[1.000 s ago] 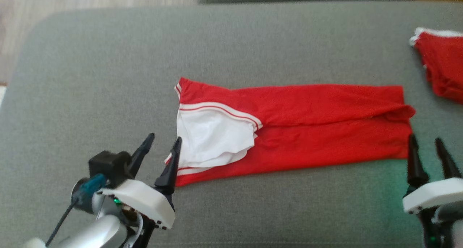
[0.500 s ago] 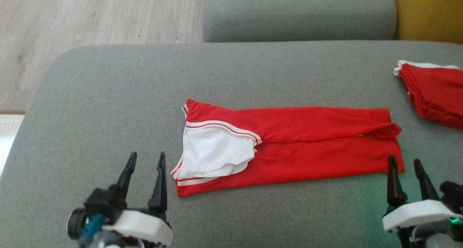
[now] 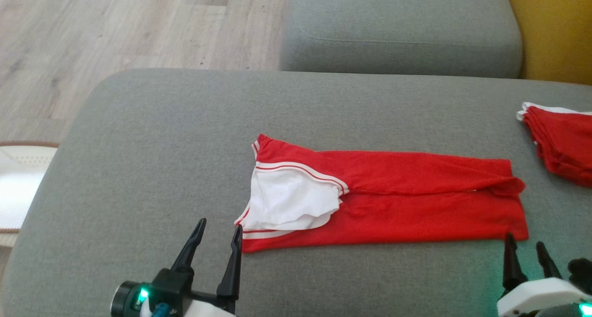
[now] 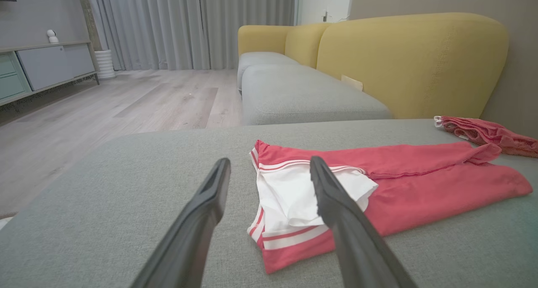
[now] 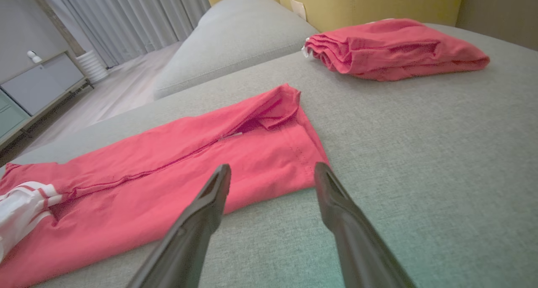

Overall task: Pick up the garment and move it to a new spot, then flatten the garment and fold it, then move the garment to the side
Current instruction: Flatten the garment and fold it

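Observation:
The garment (image 3: pixel 407 196) is red with white striped sleeves, folded into a long strip lying across the grey cushion (image 3: pixel 152 136). Its white sleeve end (image 4: pixel 290 191) is at the left, its hem end (image 5: pixel 290 153) at the right. My left gripper (image 3: pixel 219 226) stands open just short of the garment's near left corner, touching nothing. Near the lower right, my right gripper (image 3: pixel 525 243) is open too, fingertips just below the near right corner. In the left wrist view the left gripper (image 4: pixel 269 164) frames the sleeve end; the right gripper (image 5: pixel 273 168) points at the hem corner.
A second red garment (image 3: pixel 562 141), folded, lies at the cushion's right edge, also seen as a folded stack (image 5: pixel 395 46). Another grey cushion (image 3: pixel 397 30) and a yellow sofa back (image 4: pixel 412 61) stand behind. Wooden floor (image 3: pixel 92 30) lies to the left.
The head camera has tilted up, so the whole scene sits lower in view. Both grippers stay open near the garment's near corners; the garment itself lies unchanged.

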